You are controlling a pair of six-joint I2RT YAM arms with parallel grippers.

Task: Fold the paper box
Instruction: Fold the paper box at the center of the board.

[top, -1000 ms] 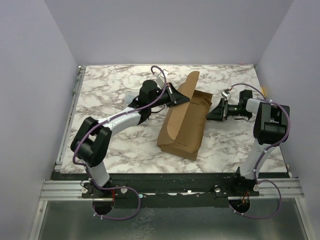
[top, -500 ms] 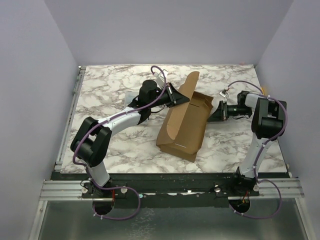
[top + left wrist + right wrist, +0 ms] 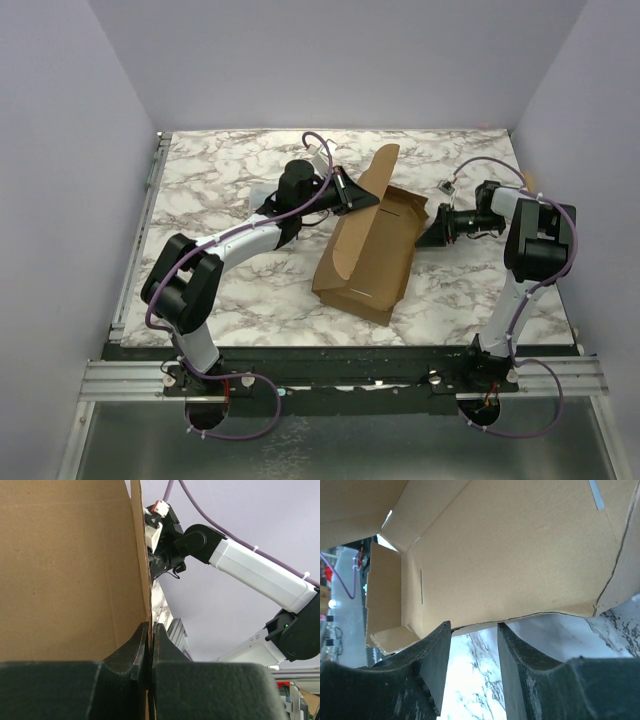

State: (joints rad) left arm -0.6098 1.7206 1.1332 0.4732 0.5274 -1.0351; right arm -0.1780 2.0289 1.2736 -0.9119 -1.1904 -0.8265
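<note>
Reangling, my right gripper [image 3: 430, 233] is gaping at the box [image 3: 368, 255]; left gripper [image 3: 362, 198] is pinching its flap [image 3: 381, 168]; folding seems half done.

The brown die-cut cardboard paper box [image 3: 372, 250] is lying on the middle of the marbled tabletop [image 3: 220, 180]. My left end effector [image 3: 151, 630] is sitting at its raised far-left flap, and my right end effector [image 3: 474, 627] is sitting at its right edge.
</note>
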